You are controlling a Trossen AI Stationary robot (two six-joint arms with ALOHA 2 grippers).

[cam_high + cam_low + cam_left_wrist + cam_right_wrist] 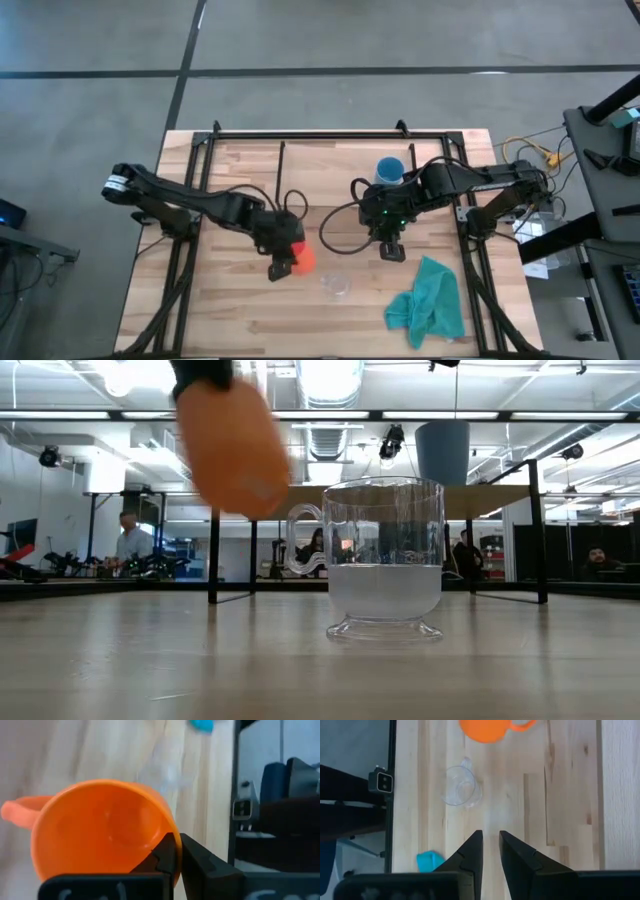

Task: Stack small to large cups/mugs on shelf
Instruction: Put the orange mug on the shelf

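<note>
My left gripper (283,262) is shut on the orange cup (304,260), which hangs tilted above the table (232,445). The clear cup (336,285) stands on its base on the table just right of it (385,560), its handle (300,540) toward the orange cup. The blue cup (389,170) stands on the light-wood shelf (500,488) at the far side (442,452). My right gripper (392,250) hovers over the table below the blue cup in the high view, slightly open, its fingers (491,847) pointing toward the clear cup (460,792). My left gripper pinches the orange cup's wall at its rim (172,837), opposite the handle (15,812). One finger (162,857) is inside the cup and one (205,865) is outside. The cup is lifted clear of the table and tilted, its mouth toward the wrist camera.
A crumpled teal cloth (430,300) lies near the table's right near corner. Thin black shelf legs (213,550) stand on the table behind the cups. A black frame (330,135) runs around the table. People stand in the room beyond (130,540).
</note>
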